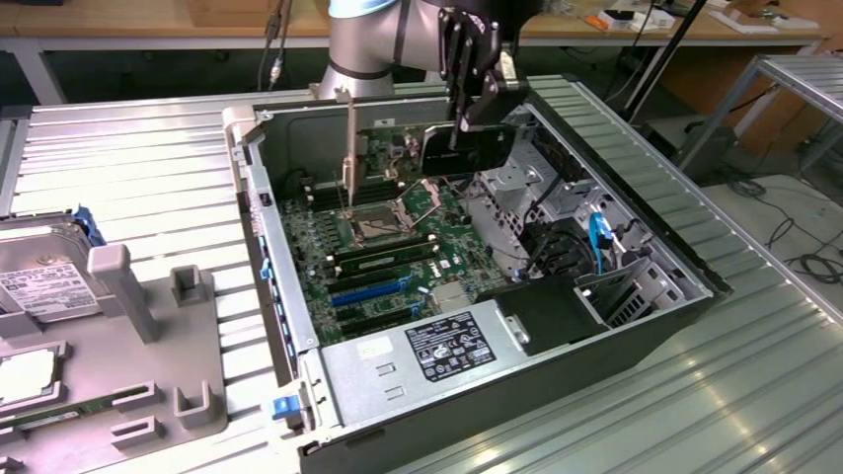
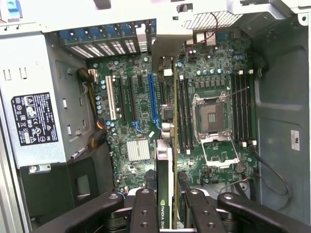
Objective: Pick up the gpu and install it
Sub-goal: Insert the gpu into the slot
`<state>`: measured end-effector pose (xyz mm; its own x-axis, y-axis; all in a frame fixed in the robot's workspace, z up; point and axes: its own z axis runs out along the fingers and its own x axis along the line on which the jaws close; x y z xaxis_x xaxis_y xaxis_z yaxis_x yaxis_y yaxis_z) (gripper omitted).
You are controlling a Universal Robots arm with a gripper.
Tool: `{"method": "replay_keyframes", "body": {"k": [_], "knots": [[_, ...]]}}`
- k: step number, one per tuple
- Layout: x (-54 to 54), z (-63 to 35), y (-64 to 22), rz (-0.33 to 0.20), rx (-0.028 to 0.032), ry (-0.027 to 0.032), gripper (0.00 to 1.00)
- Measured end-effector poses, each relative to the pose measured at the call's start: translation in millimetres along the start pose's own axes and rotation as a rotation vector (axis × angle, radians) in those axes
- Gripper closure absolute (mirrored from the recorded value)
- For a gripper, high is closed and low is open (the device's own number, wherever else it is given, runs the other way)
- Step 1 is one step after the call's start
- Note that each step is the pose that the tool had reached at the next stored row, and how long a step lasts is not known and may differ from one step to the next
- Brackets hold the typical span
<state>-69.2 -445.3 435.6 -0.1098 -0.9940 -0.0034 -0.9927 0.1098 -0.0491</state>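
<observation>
Overhead, my gripper [image 1: 471, 117] clamps the gpu [image 1: 464, 150], holding it edge-down above the motherboard [image 1: 382, 247] of the open computer case [image 1: 633, 336], so its connector faces the slots.

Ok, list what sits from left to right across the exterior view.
Grey metal hard drive with white label → grey plastic holder → silver CPU socket → thin black gpu card held in the gripper → blue cable.

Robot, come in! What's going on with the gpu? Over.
Gripper shut on the gpu. Gpu held on edge over the motherboard, not in a slot. Open CPU socket close beside it.
</observation>
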Motion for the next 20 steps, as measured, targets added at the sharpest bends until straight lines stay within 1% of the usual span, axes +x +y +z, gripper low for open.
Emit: {"method": "replay_keyframes", "body": {"k": [6,8,10,11,12,14,15,16,17,18,20], "knots": [[0.0,10.9,0.5,0.0,0.0,-0.0001,0.73],[0.1,18.3,0.9,0.0,0.0,0.0001,0.73],[0.1,22.7,1.1,0.0,-0.0004,0.0,0.73],[0.1,26.1,1.2,0.0,-0.0034,0.0004,0.73],[0.1,28.4,1.3,0.0,-0.0104,0.0017,0.73],[0.1,30.6,1.5,0.0,-0.0196,0.0034,0.73],[0.1,33.0,1.6,0.0,-0.0287,0.005,0.73],[0.1,35.7,1.8,0.0,-0.0342,0.0058,0.73],[0.1,38.2,1.9,0.001,-0.0368,0.0062,0.73],[0.1,41.3,2.0,0.008,-0.0418,0.007,0.73],[0.0,43.5,2.2,0.014,-0.0445,0.0075,0.73]]}}
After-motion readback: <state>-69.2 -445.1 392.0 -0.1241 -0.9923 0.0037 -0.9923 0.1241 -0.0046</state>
